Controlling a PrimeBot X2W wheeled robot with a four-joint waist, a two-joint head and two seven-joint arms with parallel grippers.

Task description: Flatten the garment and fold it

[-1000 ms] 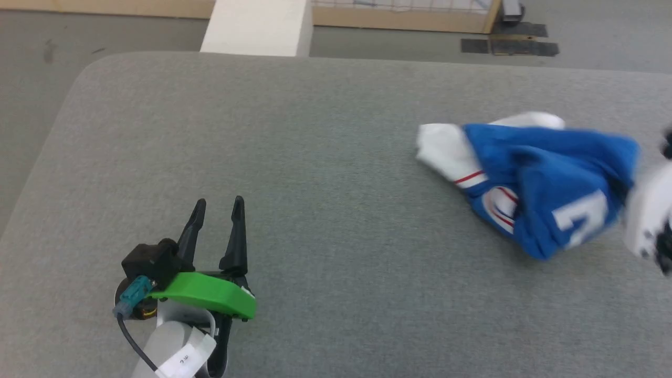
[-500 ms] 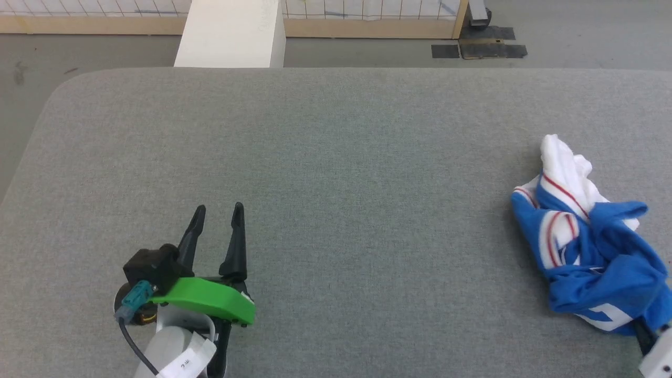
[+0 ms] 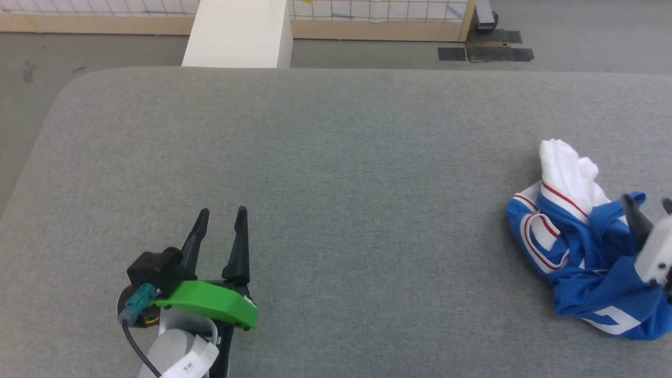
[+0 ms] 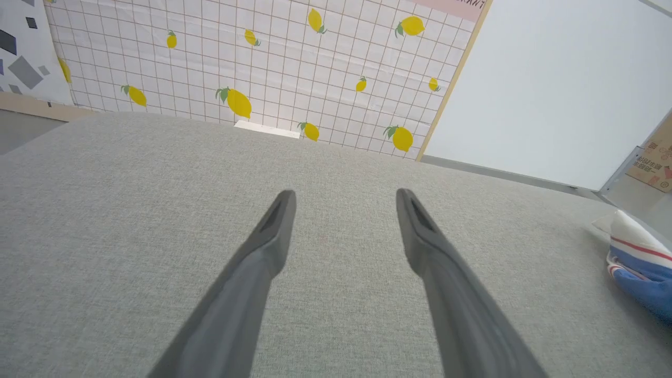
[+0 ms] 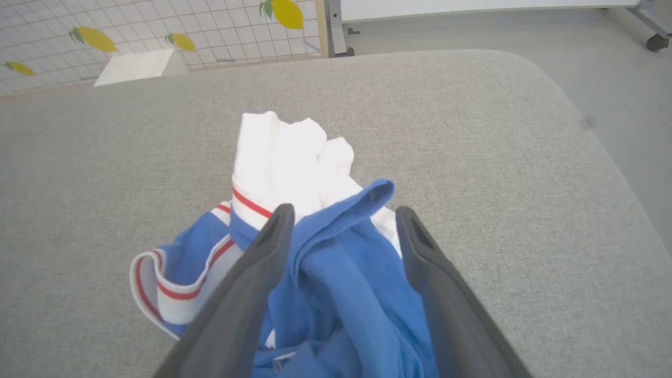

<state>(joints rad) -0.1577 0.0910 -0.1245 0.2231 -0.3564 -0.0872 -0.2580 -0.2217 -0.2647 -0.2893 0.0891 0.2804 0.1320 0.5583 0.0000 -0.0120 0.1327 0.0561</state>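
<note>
The garment (image 3: pixel 577 244) is a blue shirt with white sleeves and red-and-white trim, lying crumpled in a heap at the right side of the grey padded table (image 3: pixel 336 157). My right gripper (image 3: pixel 648 207) hovers over its near right part, open, with a ridge of blue cloth (image 5: pixel 341 294) lying loose between the spread fingers (image 5: pixel 247 283). A white sleeve (image 5: pixel 283 152) sticks out beyond the fingertips. My left gripper (image 3: pixel 222 211) hovers open and empty well above the table at the lower left, far from the garment (image 4: pixel 640 262), which shows at the right edge of the left wrist view.
A white block (image 3: pixel 239 31) stands past the table's far edge, with a wooden-framed lemon-print panel (image 4: pixel 252 68) behind it. Black patches (image 3: pixel 485 52) mark the floor. The table's rounded right corner (image 5: pixel 556 89) lies close to the heap. Bare grey surface spans the middle.
The right gripper swung the garment to the right, set it down as a heap and opened its jaws. The head camera shifted a little. The left gripper stayed put.
</note>
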